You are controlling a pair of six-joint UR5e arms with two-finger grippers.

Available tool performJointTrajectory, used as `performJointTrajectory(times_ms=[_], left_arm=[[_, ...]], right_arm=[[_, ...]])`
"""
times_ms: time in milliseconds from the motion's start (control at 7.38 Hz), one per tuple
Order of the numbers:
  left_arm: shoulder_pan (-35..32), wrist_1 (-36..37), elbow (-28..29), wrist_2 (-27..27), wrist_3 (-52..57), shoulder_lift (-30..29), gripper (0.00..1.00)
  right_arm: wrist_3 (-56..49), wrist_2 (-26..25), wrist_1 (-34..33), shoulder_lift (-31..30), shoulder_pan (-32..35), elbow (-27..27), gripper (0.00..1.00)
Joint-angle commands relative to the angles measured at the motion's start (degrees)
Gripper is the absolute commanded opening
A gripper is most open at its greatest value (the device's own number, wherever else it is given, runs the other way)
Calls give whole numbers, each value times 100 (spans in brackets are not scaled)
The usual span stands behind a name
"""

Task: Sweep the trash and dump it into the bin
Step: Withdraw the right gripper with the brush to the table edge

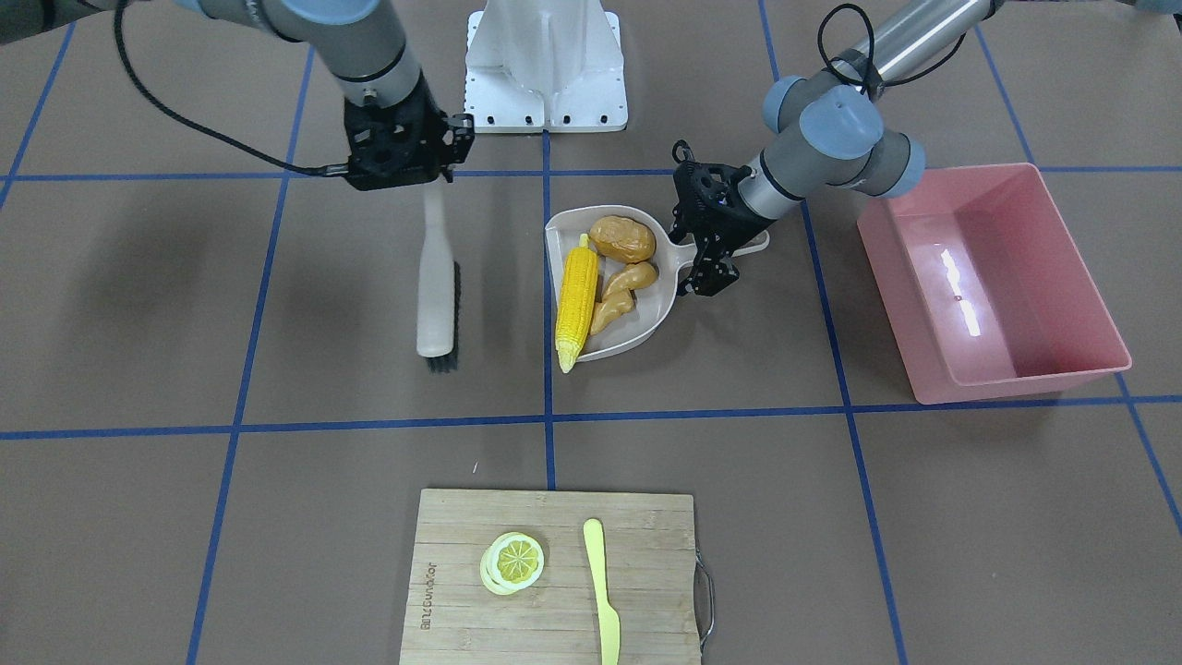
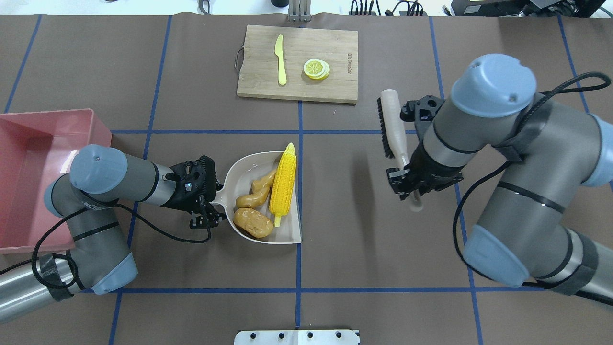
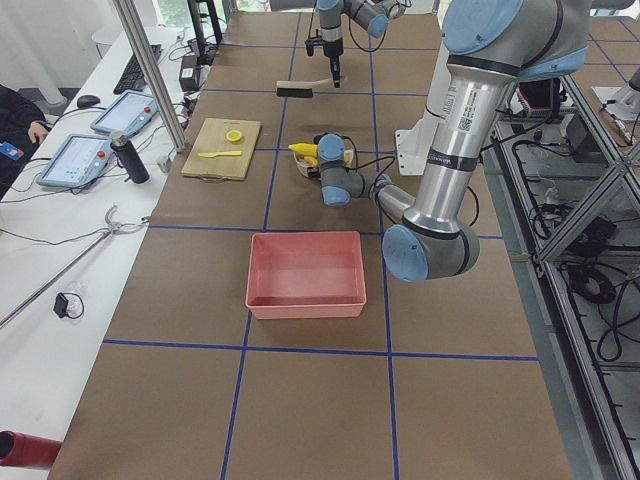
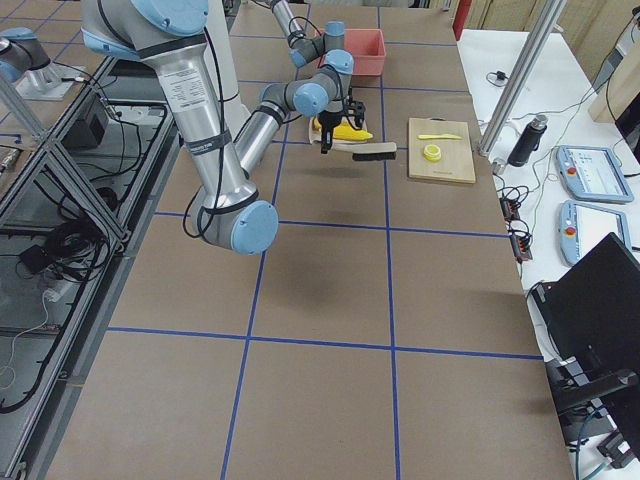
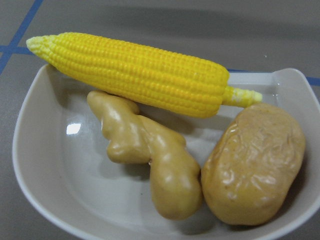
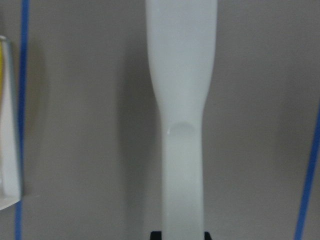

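Note:
The corn cob [image 2: 283, 184], potato [image 2: 253, 223] and ginger root [image 2: 258, 191] lie together in a beige dustpan [image 2: 289, 237] at the table's middle. The left wrist view shows them close up: corn [image 5: 135, 75], ginger [image 5: 150, 150], potato [image 5: 252, 165]. My left gripper [image 2: 213, 199] is closing on the dustpan's handle. My right gripper [image 2: 406, 179] is shut on the handle of a white brush [image 2: 390, 122], held apart from the pan on the right. The pink bin [image 2: 57, 113] stands at the far left, beside my left arm, and looks empty [image 1: 1016, 388].
A wooden cutting board [image 2: 330, 88] with a lemon slice [image 2: 316, 68] and a yellow knife [image 2: 280, 62] lies at the far side. The robot's white base plate [image 2: 297, 337] is at the near edge. Blue tape lines cross the brown table.

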Motion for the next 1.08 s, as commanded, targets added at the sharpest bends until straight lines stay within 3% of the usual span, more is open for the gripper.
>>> performJointTrajectory(times_ms=[0,271,542,678,949], left_arm=[[0,0,3,0,31,0,41],[0,-9,-6,0,39,0,30],[0,-9,-15,0,40,0,21],[0,-9,-15,0,40,0,19],[0,-9,-24,0,40,0,15]], right_arm=[[-832,-8,12,-950,820,51,0],[-1771,297,178,-1811,1471,-45,0],[-2091,378,1498,-2787,1842,-456,0],[-2127,500,1976,-3043,1965,-633,0],[-2511,676,2060,-3282,2246,-713,0]])
